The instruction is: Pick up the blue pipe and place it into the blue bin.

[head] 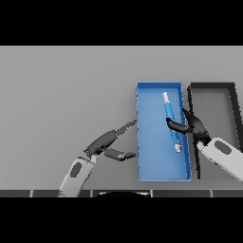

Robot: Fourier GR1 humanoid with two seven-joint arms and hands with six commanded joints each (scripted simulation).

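The blue pipe, with pale ends, lies lengthwise inside the blue bin, towards its right wall. My right hand reaches in over the bin's right rim. Its fingers are spread and its thumb lies across the middle of the pipe, while the other fingers stand apart from it to the right. My left hand hangs open just left of the bin, fingers pointing at its left wall.
A black bin stands directly right of the blue bin, their walls almost touching; my right forearm crosses its near part. Grey table stretches to the left and back.
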